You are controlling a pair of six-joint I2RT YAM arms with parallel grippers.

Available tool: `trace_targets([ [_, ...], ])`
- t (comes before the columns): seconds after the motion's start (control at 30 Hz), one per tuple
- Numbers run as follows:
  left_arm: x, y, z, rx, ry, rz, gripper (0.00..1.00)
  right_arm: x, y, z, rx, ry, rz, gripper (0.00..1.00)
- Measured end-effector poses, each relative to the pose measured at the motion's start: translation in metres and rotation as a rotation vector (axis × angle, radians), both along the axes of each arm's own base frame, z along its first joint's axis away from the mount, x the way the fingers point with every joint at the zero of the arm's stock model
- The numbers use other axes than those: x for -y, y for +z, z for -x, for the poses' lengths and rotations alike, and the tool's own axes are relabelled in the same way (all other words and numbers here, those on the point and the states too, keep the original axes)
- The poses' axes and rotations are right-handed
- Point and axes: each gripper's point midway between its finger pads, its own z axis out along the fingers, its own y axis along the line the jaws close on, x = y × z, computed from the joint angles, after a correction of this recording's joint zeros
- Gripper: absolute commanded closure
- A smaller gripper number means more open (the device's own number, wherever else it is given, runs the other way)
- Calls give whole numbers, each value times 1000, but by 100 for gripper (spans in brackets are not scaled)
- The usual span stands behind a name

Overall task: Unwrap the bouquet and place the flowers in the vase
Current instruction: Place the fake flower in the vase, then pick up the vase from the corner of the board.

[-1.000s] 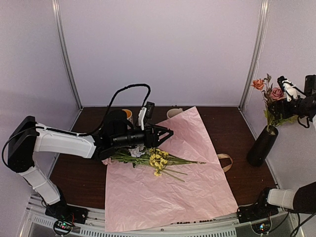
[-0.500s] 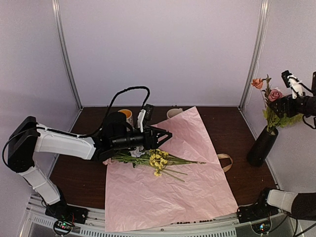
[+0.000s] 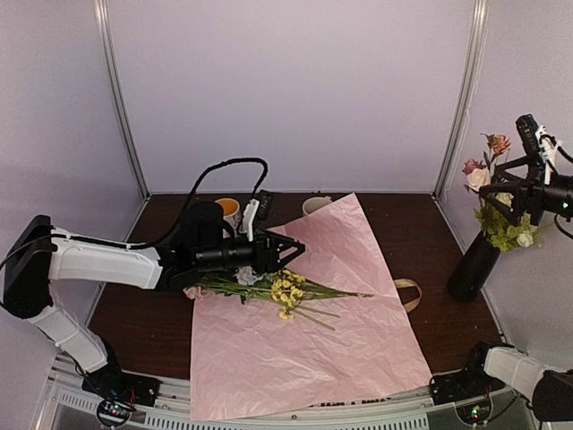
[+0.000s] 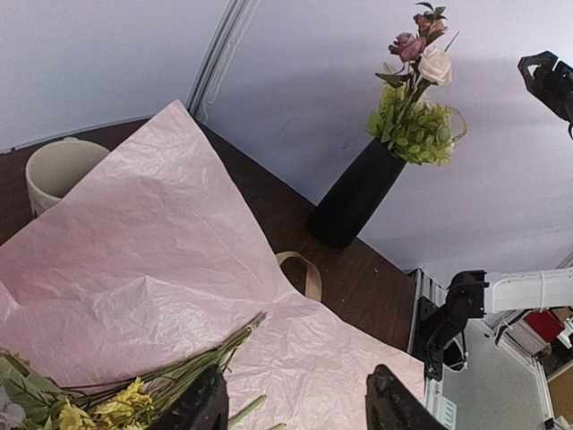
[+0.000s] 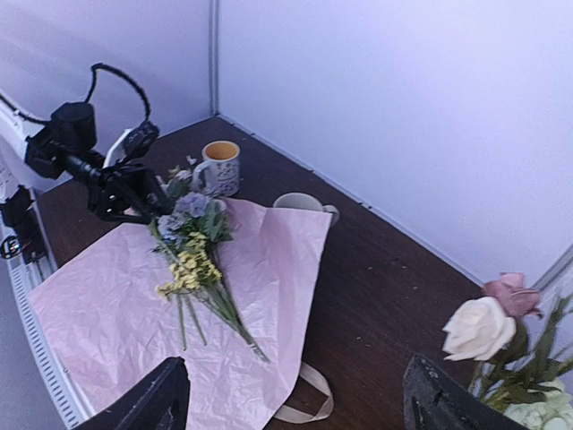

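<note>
We list: left gripper (image 3: 295, 251), fingers parted, over flowers (image 3: 286, 288) mid-desk (image 3: 143, 305); right gripper (image 5: 295, 394), parted, empty, above vase (image 3: 474, 264), right edge.

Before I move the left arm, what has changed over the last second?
The right gripper lifted away from the flowers in the vase, jaws open; those blooms turned and their greenery sank to the rim. The left gripper eased slightly back. The pink paper, loose stems and ribbon stayed put.

Vase (image 3: 475, 263) mouth crowded by flowers (image 3: 503, 228). Wall (image 3: 535, 300) close behind and right of vase. Bare surface (image 3: 430, 224) left of vase, ribbon (image 3: 409, 293) lying there; paper (image 3: 313, 349) farther left.
</note>
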Motion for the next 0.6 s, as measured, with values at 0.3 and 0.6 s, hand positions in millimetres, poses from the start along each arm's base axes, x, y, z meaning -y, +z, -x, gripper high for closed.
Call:
trace_targets([
  [0.3,-23,-7,2,2,65,-112,45,-59,-110,16,-260,409,103,34],
  [0.6,-33,-10,-3,-2,114,-155,45,-22,-235,-15,-388,116,275,1],
])
